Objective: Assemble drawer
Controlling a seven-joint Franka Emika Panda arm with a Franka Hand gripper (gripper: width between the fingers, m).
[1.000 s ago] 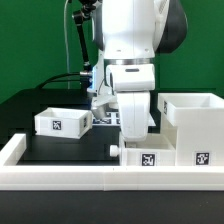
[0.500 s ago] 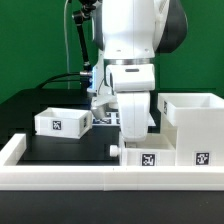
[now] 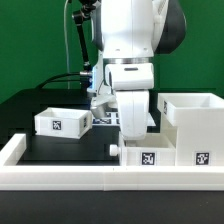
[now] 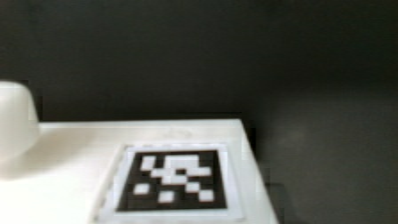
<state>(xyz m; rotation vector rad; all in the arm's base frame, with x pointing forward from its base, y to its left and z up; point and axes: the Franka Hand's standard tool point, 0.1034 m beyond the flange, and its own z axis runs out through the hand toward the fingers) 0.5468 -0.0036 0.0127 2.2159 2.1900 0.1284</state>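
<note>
My claw (image 3: 128, 136) hangs low over the small tray (image 3: 150, 158) at the near edge of the worktop (image 3: 60, 150), just behind the rail (image 3: 90, 178). My own arm hides the jaws, so I can't tell if they're open or closed. Up close it's a blurred tag (image 4: 178, 180) on white plastic. The housing (image 3: 195, 125) stands just beside, at the near corner on the exterior view's right, and the other tray (image 3: 58, 122) sits well apart toward the exterior view's left.
</note>
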